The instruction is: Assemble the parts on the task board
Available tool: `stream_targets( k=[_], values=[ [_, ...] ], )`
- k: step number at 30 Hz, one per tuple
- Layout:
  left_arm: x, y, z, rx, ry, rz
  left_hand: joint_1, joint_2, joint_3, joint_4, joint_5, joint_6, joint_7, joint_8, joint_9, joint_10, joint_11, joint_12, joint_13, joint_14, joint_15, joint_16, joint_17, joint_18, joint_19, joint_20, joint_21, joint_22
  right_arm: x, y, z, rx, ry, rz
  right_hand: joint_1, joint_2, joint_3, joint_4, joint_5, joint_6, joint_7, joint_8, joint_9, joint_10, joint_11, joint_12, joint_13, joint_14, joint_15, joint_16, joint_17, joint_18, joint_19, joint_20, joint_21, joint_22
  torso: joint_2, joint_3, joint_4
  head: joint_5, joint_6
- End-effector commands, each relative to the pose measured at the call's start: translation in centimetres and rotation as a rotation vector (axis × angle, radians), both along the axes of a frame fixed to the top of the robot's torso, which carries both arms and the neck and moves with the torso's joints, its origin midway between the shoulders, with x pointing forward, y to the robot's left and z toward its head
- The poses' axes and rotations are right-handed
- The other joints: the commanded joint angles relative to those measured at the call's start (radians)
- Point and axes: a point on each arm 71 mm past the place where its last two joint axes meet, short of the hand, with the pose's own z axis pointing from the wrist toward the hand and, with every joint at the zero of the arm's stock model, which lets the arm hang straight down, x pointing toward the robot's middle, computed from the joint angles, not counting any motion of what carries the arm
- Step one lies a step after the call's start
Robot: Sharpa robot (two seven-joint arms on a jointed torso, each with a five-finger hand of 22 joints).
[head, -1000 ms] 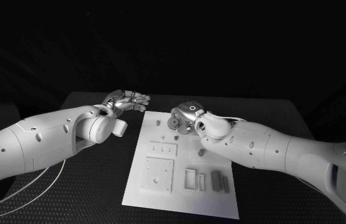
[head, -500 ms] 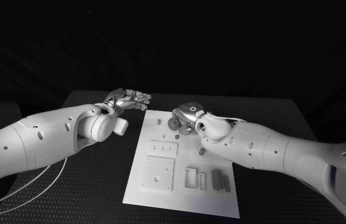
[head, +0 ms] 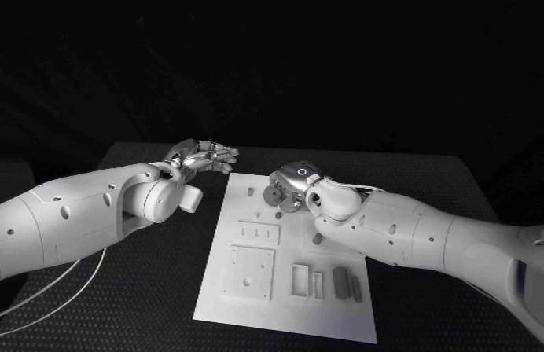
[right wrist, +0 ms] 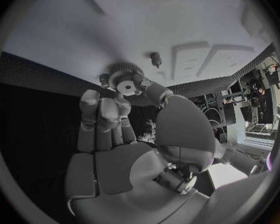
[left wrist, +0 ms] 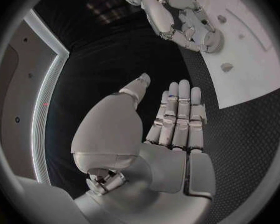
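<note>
Right hand [right wrist: 124, 114] pinches a gear [right wrist: 123, 80] over the far end of the task board [head: 340, 234], near a small peg [right wrist: 155, 58]. Left hand [left wrist: 177, 114] empty, fingers straight and side by side, beside the board over the table [head: 148, 289].

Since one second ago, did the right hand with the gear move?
No. The right hand stays over the far end of the task board, holding the gear at the same spot by the board's far edge.

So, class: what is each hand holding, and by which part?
The right hand pinches a gear by its toothed rim, over the task board. The left hand holds nothing.
</note>
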Motion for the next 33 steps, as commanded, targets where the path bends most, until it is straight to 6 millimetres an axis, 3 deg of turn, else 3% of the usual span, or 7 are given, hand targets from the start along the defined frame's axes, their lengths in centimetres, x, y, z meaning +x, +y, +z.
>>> stream_targets(
  k=[1, 10, 27, 28, 29, 31, 33],
  values=[
    [0.0, -0.2, 0.1, -0.003, -0.007, -0.012, -0.008, 0.001, 0.001, -0.006, -0.003, 0.003, 0.003, -0.003, 0.001, 0.002, 0.005, -0.004, 0.001, -0.006, 0.0, -0.003, -0.002, 0.006, -0.007, 0.001, -0.003, 0.018, 0.0, 0.0, -0.2, -0.004, 0.027, -0.002, 0.005, -0.008, -0.001, -0.006, -0.002, 0.031, 0.037, -0.011, -0.005, -0.009, 0.022, -0.004, -0.001, 0.001, 0.012, -0.005, 0.001, 0.046, -0.001, -0.004, 0.0, -0.001, 0.0, -0.0001, 0.0004, -0.001, -0.001],
    [0.0, -0.2, 0.1, -0.002, -0.007, -0.011, -0.008, 0.0, 0.001, -0.007, -0.003, 0.003, 0.003, -0.004, 0.001, 0.002, 0.006, -0.004, 0.001, -0.006, 0.0, -0.004, -0.002, 0.006, -0.007, 0.001, -0.003, 0.018, 0.1, -0.2, -0.2, 0.01, 0.027, -0.009, 0.016, -0.016, -0.007, -0.02, -0.002, -0.069, 0.036, -0.058, -0.021, -0.017, 0.022, -0.007, -0.004, 0.001, 0.012, -0.012, 0.004, 0.046, -0.003, 0.001, -0.003, -0.003, 0.0, 0.0008, -0.0007, 0.002, -0.002],
    [0.0, -0.1, 0.1, -0.002, -0.007, -0.008, -0.009, 0.0, 0.002, -0.008, -0.003, 0.002, 0.003, -0.005, 0.001, 0.002, 0.006, -0.006, 0.001, -0.007, 0.0, -0.004, -0.002, 0.006, -0.007, 0.001, -0.003, 0.018, 0.1, -0.8, -0.8, 0.018, 0.136, -0.015, 0.024, 0.008, 0.0, -0.023, 0.002, -0.056, 0.039, -0.047, -0.015, -0.018, 0.025, -0.005, -0.004, 0.003, 0.015, -0.014, 0.006, 0.046, -0.004, 0.003, -0.004, -0.004, 0.0, 0.0017, -0.0019, 0.003, -0.003],
    [0.0, -0.1, 0.1, -0.001, -0.007, -0.008, -0.009, 0.0, 0.002, -0.009, -0.003, 0.002, 0.004, -0.005, 0.001, 0.002, 0.006, -0.006, 0.001, -0.007, 0.0, -0.004, -0.002, 0.006, -0.007, 0.001, -0.003, 0.018, 0.1, -0.8, -0.9, 0.018, 0.141, -0.017, 0.031, 0.016, 0.007, -0.026, 0.014, -0.057, 0.039, -0.047, -0.015, -0.019, 0.025, -0.005, -0.004, 0.003, 0.015, -0.014, 0.007, 0.046, -0.005, 0.003, -0.005, -0.004, 0.0, 0.0021, -0.0018, 0.003, -0.004],
    [0.0, -0.1, 0.1, -0.001, -0.007, -0.008, -0.009, 0.0, 0.002, -0.009, -0.003, 0.002, 0.004, -0.005, 0.001, 0.002, 0.006, -0.006, 0.001, -0.007, 0.0, -0.004, -0.002, 0.006, -0.007, 0.001, -0.003, 0.018, 0.1, -0.9, -0.9, 0.016, 0.146, -0.019, 0.036, 0.026, 0.031, -0.032, 0.126, -0.058, 0.038, -0.047, -0.015, -0.021, 0.024, -0.004, -0.004, 0.002, 0.016, -0.015, 0.008, 0.046, -0.009, 0.006, -0.005, -0.004, 0.0, 0.0021, -0.0013, 0.002, -0.005],
    [0.0, 0.0, 0.1, -0.001, -0.007, -0.007, -0.01, 0.0, 0.002, -0.009, -0.003, 0.002, 0.004, -0.005, 0.001, 0.002, 0.006, -0.006, 0.002, -0.007, 0.0, -0.004, -0.002, 0.006, -0.007, 0.001, -0.003, 0.018, 0.2, -1.1, -0.9, 0.014, 0.147, -0.024, 0.036, 0.051, 0.063, -0.046, 0.264, -0.057, 0.034, -0.046, -0.015, -0.023, 0.022, -0.003, -0.004, 0.002, 0.015, -0.017, 0.01, 0.046, -0.011, 0.011, -0.004, -0.002, 0.0, 0.002, -0.0009, 0.003, -0.005],
    [0.0, 0.0, 0.1, -0.001, -0.007, -0.007, -0.01, 0.0, 0.002, -0.009, -0.003, 0.002, 0.004, -0.005, 0.001, 0.002, 0.006, -0.006, 0.002, -0.007, 0.001, -0.004, -0.002, 0.006, -0.007, 0.001, -0.003, 0.018, 0.3, -1.2, -1.0, 0.014, 0.15, -0.025, 0.036, 0.072, 0.099, -0.047, 0.322, -0.054, 0.033, -0.044, -0.016, -0.024, 0.02, -0.002, -0.005, 0.003, 0.011, -0.018, 0.012, 0.046, -0.011, 0.014, -0.003, -0.002, -0.001, 0.0015, -0.0012, 0.002, -0.005]
  ],
)
